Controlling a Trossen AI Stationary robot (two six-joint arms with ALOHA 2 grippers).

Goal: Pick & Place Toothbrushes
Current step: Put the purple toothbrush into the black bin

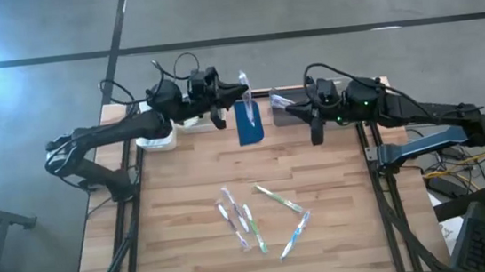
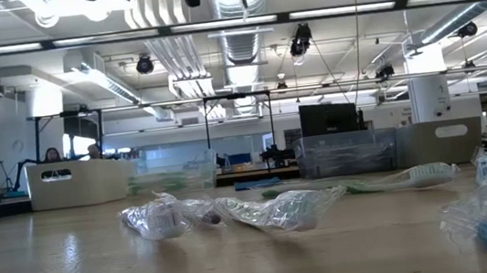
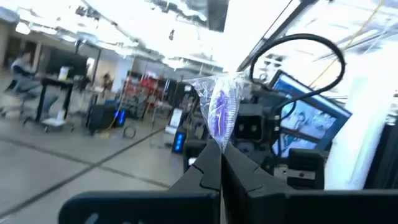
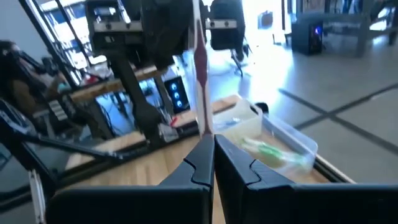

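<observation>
Several toothbrushes in clear wrappers (image 1: pixel 259 219) lie flat on the wooden table's near half, and the low view shows them up close (image 2: pixel 279 208). My left gripper (image 1: pixel 244 88) is raised over the far edge, above the dark blue pad (image 1: pixel 248 123). It is shut on a wrapped toothbrush with purple-blue accents (image 3: pixel 221 109). My right gripper (image 1: pixel 284 107) hovers by the clear bin (image 1: pixel 292 111), shut on a thin red toothbrush (image 4: pixel 200 62). A green toothbrush (image 4: pixel 270 151) lies inside the other clear bin, on the left. My left gripper pinches the wrapped toothbrush between its two fingers (image 3: pixel 208 171) at the wrapper's tapered end (image 3: pixel 221 144), coming level from the table's left. The brush sticks out past the fingertips, lifted clear of the table. My right gripper pinches the red toothbrush at its lower end (image 4: pixel 205 127) between both fingers (image 4: pixel 199 165), coming from the table's right. The brush stands out beyond the fingertips, clear of the table and the bin.
A white bin (image 1: pixel 155 141) sits at the far left under my left arm. The blue pad lies between the two grippers. In the low view, bins (image 2: pixel 79 183) (image 2: pixel 346 152) line the far edge, and people sit in the room behind.
</observation>
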